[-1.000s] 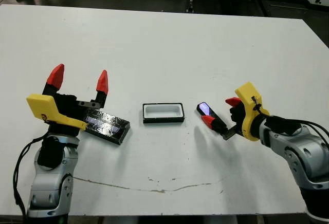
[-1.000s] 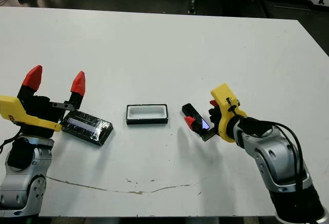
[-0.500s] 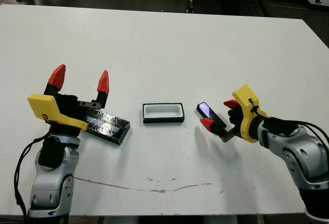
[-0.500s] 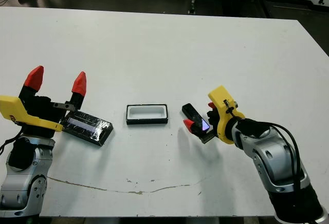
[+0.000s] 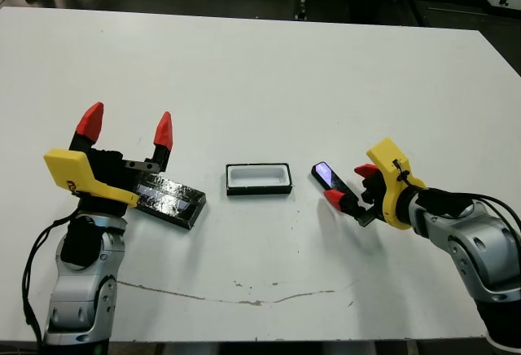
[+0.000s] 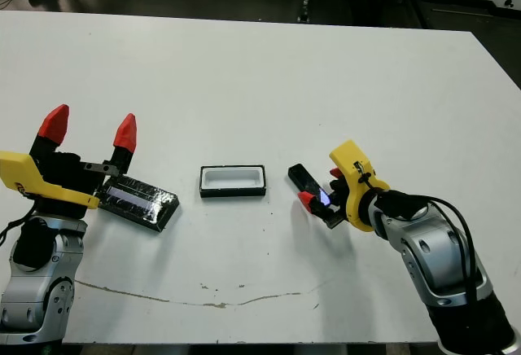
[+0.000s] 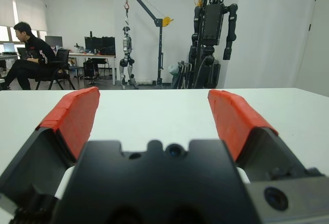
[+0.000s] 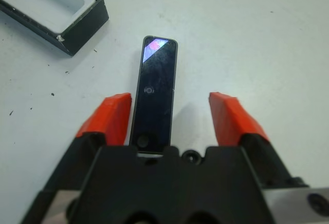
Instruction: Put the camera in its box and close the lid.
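My right gripper (image 8: 169, 118) is lying low right of the box (image 5: 259, 179), fingers spread, straddling the camera (image 8: 157, 90) ungripped. My left gripper (image 5: 126, 133) is hovering spread and empty over the lid (image 5: 171, 199); the box is sitting empty.

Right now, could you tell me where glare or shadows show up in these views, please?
In the right wrist view, the camera carries a purple-blue glint at its far end. In the left eye view, the lid shows crinkly white highlights, and the right gripper casts a soft shadow on the table. In the left wrist view, the red fingers fill the foreground and look soft.
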Controlling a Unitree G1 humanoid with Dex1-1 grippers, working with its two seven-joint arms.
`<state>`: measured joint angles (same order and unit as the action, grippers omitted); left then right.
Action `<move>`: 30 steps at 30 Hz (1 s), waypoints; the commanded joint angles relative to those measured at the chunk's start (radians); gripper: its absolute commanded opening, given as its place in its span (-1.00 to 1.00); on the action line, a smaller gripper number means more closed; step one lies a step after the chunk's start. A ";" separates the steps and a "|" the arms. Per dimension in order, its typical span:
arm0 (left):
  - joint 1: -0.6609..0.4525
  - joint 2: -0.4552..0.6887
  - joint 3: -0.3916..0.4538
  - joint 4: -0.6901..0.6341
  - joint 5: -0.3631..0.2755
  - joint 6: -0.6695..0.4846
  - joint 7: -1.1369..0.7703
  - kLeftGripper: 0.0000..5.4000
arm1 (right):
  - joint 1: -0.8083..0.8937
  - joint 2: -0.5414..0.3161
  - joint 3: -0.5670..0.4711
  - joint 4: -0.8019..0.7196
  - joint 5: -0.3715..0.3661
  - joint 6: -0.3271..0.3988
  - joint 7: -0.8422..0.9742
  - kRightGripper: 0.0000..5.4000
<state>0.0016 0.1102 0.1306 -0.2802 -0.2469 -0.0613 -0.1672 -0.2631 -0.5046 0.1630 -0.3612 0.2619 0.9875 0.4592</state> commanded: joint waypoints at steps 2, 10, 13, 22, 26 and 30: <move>0.005 -0.002 0.000 0.011 0.002 -0.001 0.000 1.00 | 0.021 0.007 -0.014 0.003 0.011 0.048 -0.007 0.16; 0.006 -0.002 0.000 0.011 0.015 -0.006 0.004 1.00 | 0.029 0.020 -0.025 0.017 0.037 0.079 0.006 -0.33; 0.006 -0.003 -0.001 0.008 0.022 -0.002 0.011 1.00 | 0.025 0.021 -0.030 0.023 0.052 0.102 0.005 -0.39; 0.005 -0.007 0.003 0.013 0.013 -0.011 0.007 1.00 | 0.035 0.033 -0.042 0.017 0.055 0.106 -0.021 -0.39; 0.006 -0.011 0.003 0.013 0.007 -0.010 0.007 1.00 | 0.039 0.038 -0.072 0.023 0.061 0.070 -0.015 -0.39; 0.007 -0.015 0.003 0.016 0.005 -0.013 0.008 1.00 | -0.019 0.015 -0.114 0.052 0.064 0.028 0.011 -0.39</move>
<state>0.0016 0.0985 0.1326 -0.2771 -0.2414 -0.0710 -0.1592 -0.2480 -0.4647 0.0801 -0.3232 0.3221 1.0381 0.4618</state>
